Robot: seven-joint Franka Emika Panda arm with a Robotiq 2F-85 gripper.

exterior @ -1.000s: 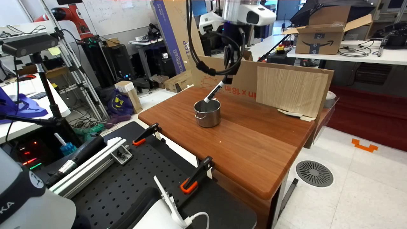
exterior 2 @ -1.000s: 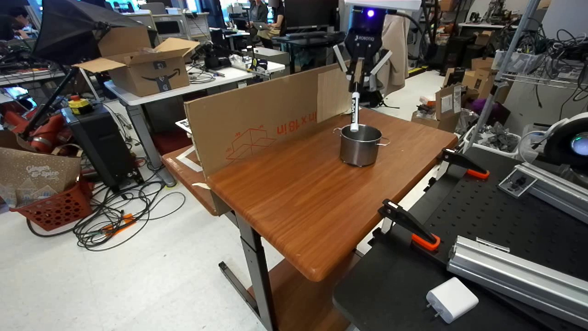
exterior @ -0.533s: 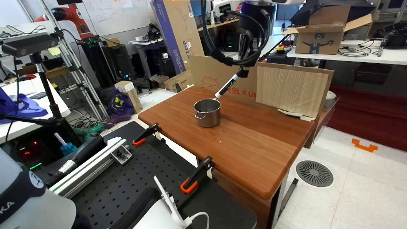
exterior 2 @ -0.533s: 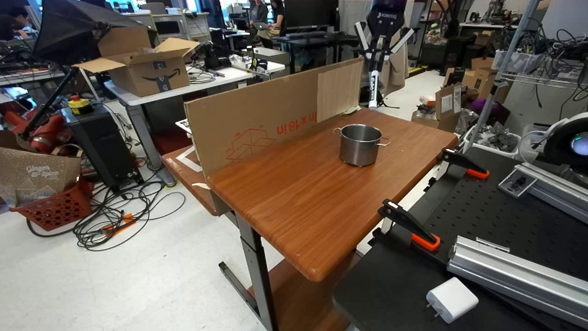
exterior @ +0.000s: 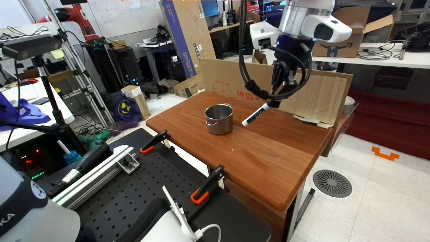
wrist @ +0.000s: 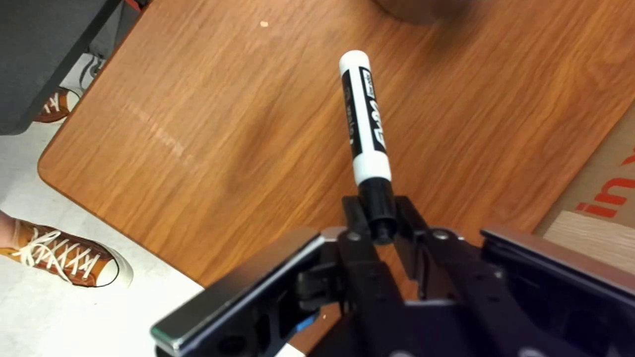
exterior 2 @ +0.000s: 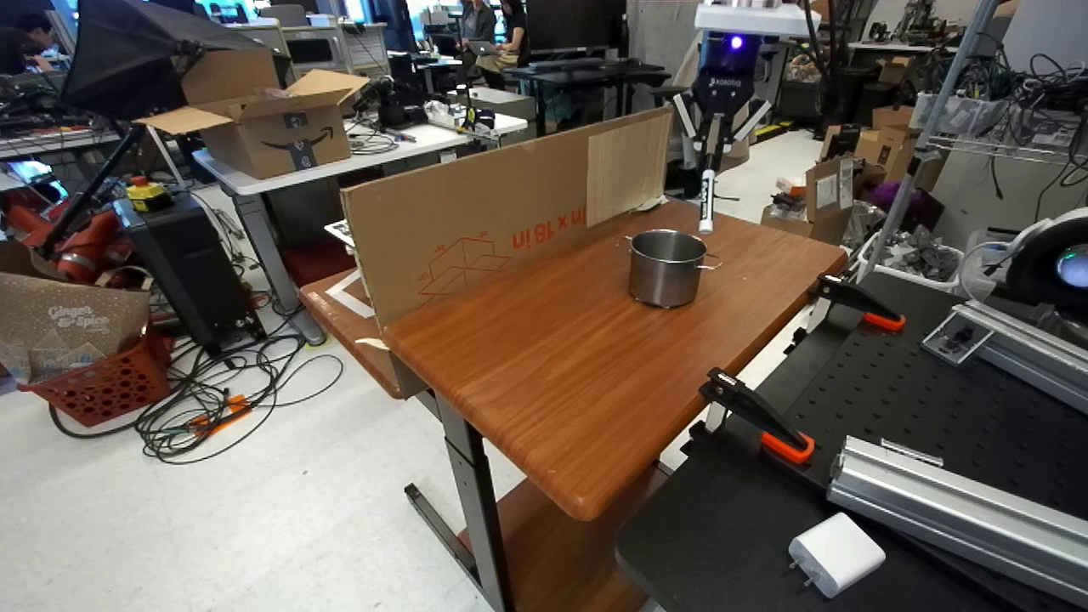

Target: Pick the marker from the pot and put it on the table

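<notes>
Your tool (wrist: 379, 213) is clamped on the black cap of the marker (wrist: 365, 119), whose white end slants downward in the air above the wooden surface (exterior: 265, 164). In both exterior views the pot (exterior: 219, 121) stands upright on that surface, with your marker outside it, near but apart. Your wrist view catches only the pot's lower part, at the top edge.

The black-capped white marker (wrist: 366, 130) is held slanted above the wooden surface (exterior: 268, 161); the metal pot (exterior: 220, 123) stands upright nearby.
</notes>
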